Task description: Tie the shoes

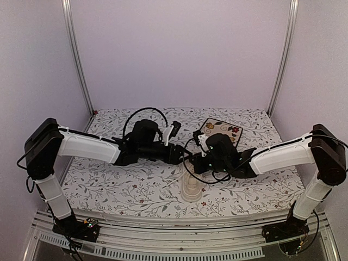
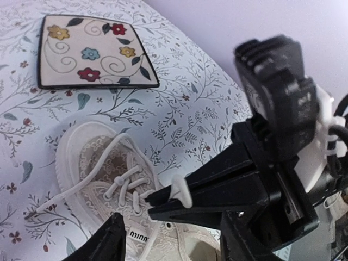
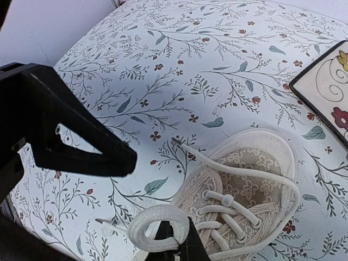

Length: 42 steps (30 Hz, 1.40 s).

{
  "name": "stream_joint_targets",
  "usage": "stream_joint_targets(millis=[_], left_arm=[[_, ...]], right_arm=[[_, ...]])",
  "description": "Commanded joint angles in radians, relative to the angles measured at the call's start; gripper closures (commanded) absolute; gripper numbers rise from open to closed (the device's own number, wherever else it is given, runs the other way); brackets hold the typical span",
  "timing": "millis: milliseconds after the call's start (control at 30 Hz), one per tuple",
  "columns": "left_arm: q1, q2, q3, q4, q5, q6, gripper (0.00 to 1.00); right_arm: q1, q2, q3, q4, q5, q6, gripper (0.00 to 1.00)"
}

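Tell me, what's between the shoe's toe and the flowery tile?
Nothing but bare patterned tablecloth. The left wrist view shows the sneaker toe and the floral tile apart, with only printed leaves between them.

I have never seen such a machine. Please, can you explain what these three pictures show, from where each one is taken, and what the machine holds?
Two robot arms stand at a table's near edge. One picture looks down from above; the other two come from cameras on each wrist. On the flowered tablecloth lie a cream sneaker and a floral tile. Both arms meet over the sneaker. The right gripper pinches a loop of white lace. The left gripper is near the laces; it holds nothing.
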Motion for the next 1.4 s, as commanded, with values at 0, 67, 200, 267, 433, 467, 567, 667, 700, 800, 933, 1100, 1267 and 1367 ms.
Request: stream_joint_targets(millis=[0, 67, 200, 267, 433, 467, 567, 667, 700, 800, 933, 1100, 1267, 1367], left_arm=[[0.086, -0.018, -0.034, -0.009, -0.004, 0.093, 0.37], [0.131, 0.002, -0.038, -0.017, 0.007, 0.123, 0.35], [0.172, 0.07, 0.008, -0.07, 0.014, 0.234, 0.38], [0.178, 0.101, 0.026, -0.076, 0.035, 0.292, 0.4], [0.183, 0.199, 0.103, -0.077, 0.151, 0.379, 0.42], [0.183, 0.233, 0.125, -0.087, 0.167, 0.389, 0.42], [0.183, 0.282, 0.169, -0.095, 0.189, 0.406, 0.41], [0.185, 0.327, 0.21, -0.101, 0.221, 0.411, 0.41], [0.184, 0.342, 0.235, -0.108, 0.241, 0.413, 0.4], [0.184, 0.388, 0.275, -0.131, 0.267, 0.42, 0.41], [0.185, 0.406, 0.284, -0.129, 0.303, 0.413, 0.43], [0.184, 0.409, 0.272, -0.118, 0.313, 0.392, 0.69], [0.185, 0.384, 0.244, -0.098, 0.314, 0.359, 0.93], [0.184, 0.349, 0.208, -0.079, 0.31, 0.331, 1.0]], right_arm=[[-0.002, -0.027, -0.018, 0.026, 0.033, 0.03, 0.98], [0.0, -0.027, -0.018, 0.026, 0.032, 0.032, 0.98], [-0.001, -0.025, -0.016, 0.028, 0.027, 0.035, 0.98], [0.0, -0.025, -0.017, 0.029, 0.027, 0.036, 0.98], [-0.001, -0.022, -0.017, 0.027, 0.024, 0.039, 0.98], [-0.001, -0.022, -0.017, 0.027, 0.023, 0.04, 0.98], [0.0, -0.022, -0.016, 0.027, 0.019, 0.042, 0.98], [-0.002, -0.02, -0.014, 0.027, 0.015, 0.042, 0.98], [-0.001, -0.019, -0.012, 0.027, 0.017, 0.042, 0.98], [-0.001, -0.017, -0.013, 0.026, 0.013, 0.042, 0.98], [0.0, -0.02, -0.014, 0.024, 0.013, 0.046, 0.98], [0.0, -0.019, -0.014, 0.024, 0.014, 0.046, 0.98], [-0.001, -0.021, -0.013, 0.024, 0.017, 0.048, 0.98], [-0.002, -0.026, -0.016, 0.023, 0.023, 0.048, 0.98]])
